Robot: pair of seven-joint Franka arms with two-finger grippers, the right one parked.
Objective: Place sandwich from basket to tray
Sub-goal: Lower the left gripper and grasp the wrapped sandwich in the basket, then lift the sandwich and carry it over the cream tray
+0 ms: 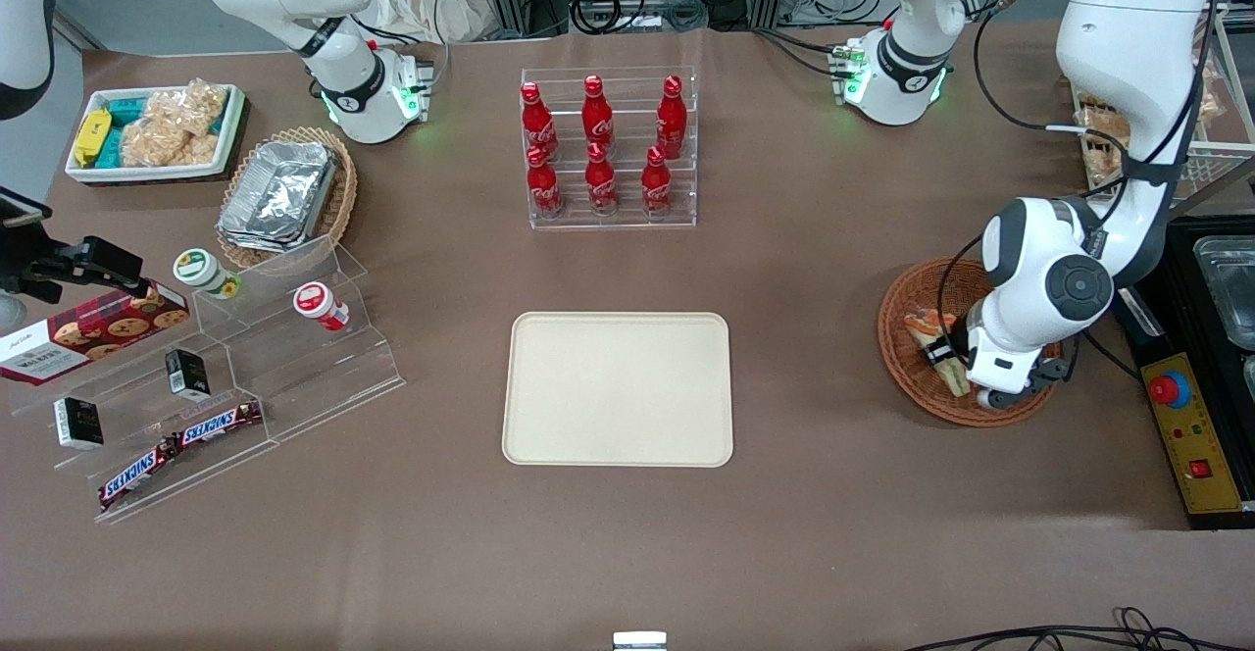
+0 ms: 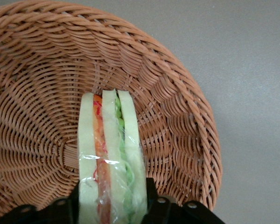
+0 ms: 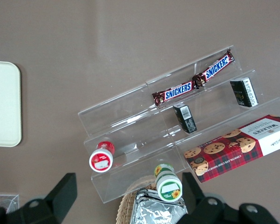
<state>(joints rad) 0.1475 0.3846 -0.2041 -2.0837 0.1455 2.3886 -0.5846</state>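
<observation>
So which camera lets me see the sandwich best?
The left wrist view. The sandwich is in its lower middle, showing its bread, orange and green stripes in the basket, with the end effector fingers on either side of it. In the front view the arm hides most of it. The right wrist view doesn't show it.

"SNICKERS" on two bars (image 3: 193, 80) on the acrylic step shelf (image 3: 144, 140); "Walkers" on red cookie box (image 3: 238, 147); Coca-Cola script on red bottles (image 1: 600, 146).
</observation>
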